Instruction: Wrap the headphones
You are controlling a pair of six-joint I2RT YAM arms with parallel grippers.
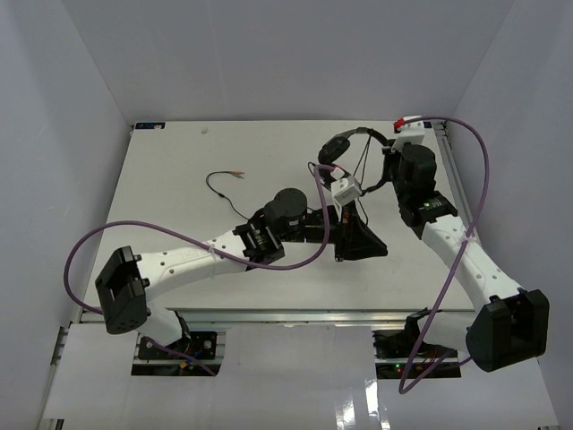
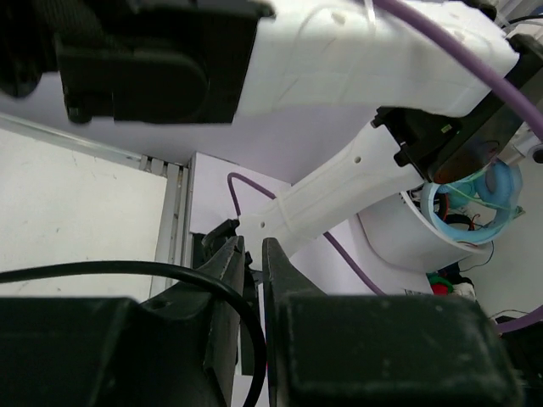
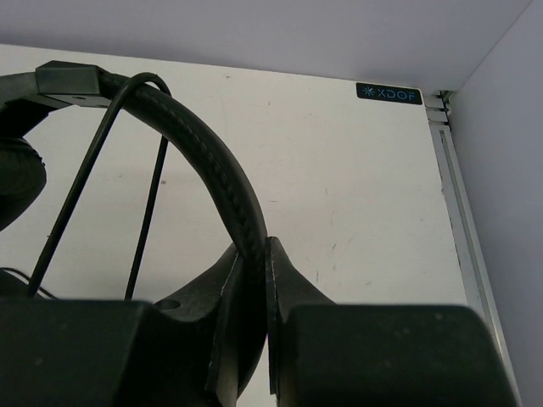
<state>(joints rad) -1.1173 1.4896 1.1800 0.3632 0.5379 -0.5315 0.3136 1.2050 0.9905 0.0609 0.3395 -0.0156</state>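
Observation:
The black headphones [image 1: 351, 145] hang off the table at the back right, one earcup [image 1: 335, 150] to the left. My right gripper [image 1: 388, 170] is shut on the headband [image 3: 204, 144], which runs down into its jaws [image 3: 253, 248]. Another earcup [image 3: 15, 178] shows at the left edge of the right wrist view. Two cord strands [image 3: 85, 178] drop from the headband. My left gripper [image 1: 367, 244] sits higher, at mid table. The thin cord [image 2: 127, 269] loops across its closing fingers, not pinched there. The cord's plug end [image 1: 226, 176] lies loose on the table to the left.
Purple robot cables [image 1: 474, 170] arc over the right side and loop across the left arm [image 1: 179, 260]. The right arm's white link [image 2: 339, 186] fills the space just ahead of the left gripper. The table's metal edge rail [image 3: 458, 212] runs close on the right.

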